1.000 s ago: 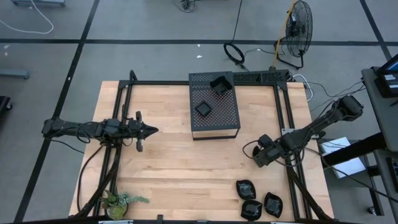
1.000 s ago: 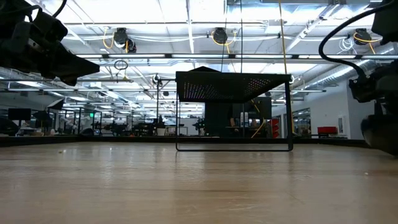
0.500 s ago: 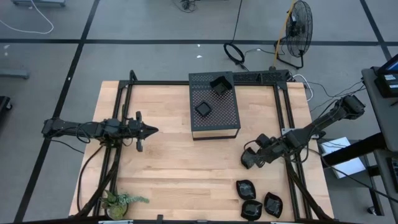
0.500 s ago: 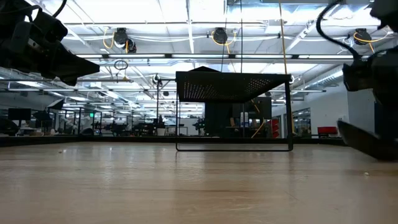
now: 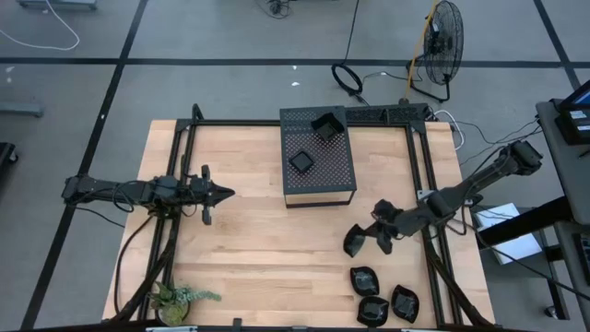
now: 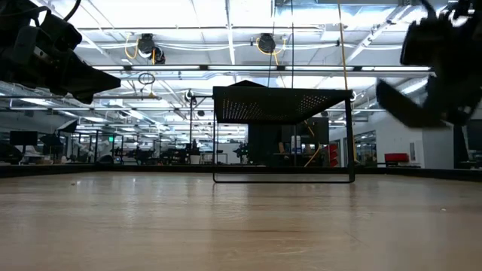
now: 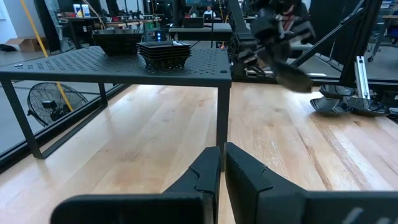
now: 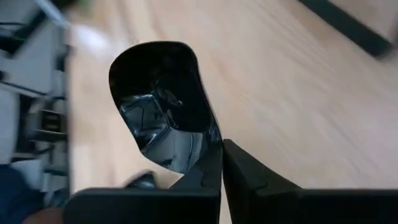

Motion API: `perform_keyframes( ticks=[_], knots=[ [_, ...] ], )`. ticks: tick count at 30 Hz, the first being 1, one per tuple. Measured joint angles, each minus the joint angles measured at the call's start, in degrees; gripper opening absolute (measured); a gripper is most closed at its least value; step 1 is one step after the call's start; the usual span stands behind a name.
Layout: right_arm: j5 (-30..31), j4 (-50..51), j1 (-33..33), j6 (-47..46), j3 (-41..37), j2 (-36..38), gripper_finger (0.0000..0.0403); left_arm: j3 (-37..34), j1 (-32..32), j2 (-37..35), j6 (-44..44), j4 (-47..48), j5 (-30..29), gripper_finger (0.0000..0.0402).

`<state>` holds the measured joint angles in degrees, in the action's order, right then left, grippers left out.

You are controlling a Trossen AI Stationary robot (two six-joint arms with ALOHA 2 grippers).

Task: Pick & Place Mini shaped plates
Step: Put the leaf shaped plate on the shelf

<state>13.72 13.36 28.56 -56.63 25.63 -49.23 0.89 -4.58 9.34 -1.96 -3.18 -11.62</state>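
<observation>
My right gripper [image 5: 371, 236] is over the table's right half, between the black perforated box [image 5: 318, 159] and three mini plates [image 5: 363, 279] [image 5: 372, 310] [image 5: 404, 302] that lie flat near the near right corner. It is shut on one glossy black leaf-shaped mini plate [image 8: 160, 106]. More plates sit on the box's top: a stack [image 5: 301, 161] [image 7: 163, 51] and another dish at its far edge [image 5: 325, 124]. My left gripper [image 5: 221, 193] [image 7: 221, 167] waits shut and empty over the table's left half. My right gripper pinches the leaf-shaped plate by its rim at one end [image 8: 200, 149] between its two fingers. The plate is lifted clear of the table and sticks out beyond the fingertips toward the table's left [image 5: 353, 242], tilted in the low view [image 6: 399, 105].
A small green plant [image 5: 180, 297] stands at the near left corner. Bare wood [image 5: 267, 249] lies between the two arms and in front of the box. Black frame rails [image 5: 419, 175] run along the table's left, far and right sides.
My right gripper, now shut on the plate, has moved toward the table's left and has risen. It has turned, so the plate now points toward the table's left and hangs well above the wood.
</observation>
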Motion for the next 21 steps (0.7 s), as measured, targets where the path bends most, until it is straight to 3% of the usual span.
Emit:
perform_keyframes(
  ticks=[5,9,14,21],
  knots=[
    [0.0,-12.0,-2.0,6.6,0.0,1.4,0.0001,0.0,0.0,0.0,0.0,0.0,0.0,0.0026],
    [-3.0,-20.3,-7.7,9.1,0.2,3.2,0.0,0.0,0.0,0.0,0.0,0.0,0.0,0.0026],
    [-11.1,-18.6,-19.3,9.4,3.8,5.2,0.0,0.0,0.0,0.0,0.0,0.0,0.0,0.0026],
    [-21.4,-8.5,-38.6,10.0,10.0,3.6,0.0,0.0,0.0,0.0,0.0,0.0,0.0,0.0026]
  ],
)
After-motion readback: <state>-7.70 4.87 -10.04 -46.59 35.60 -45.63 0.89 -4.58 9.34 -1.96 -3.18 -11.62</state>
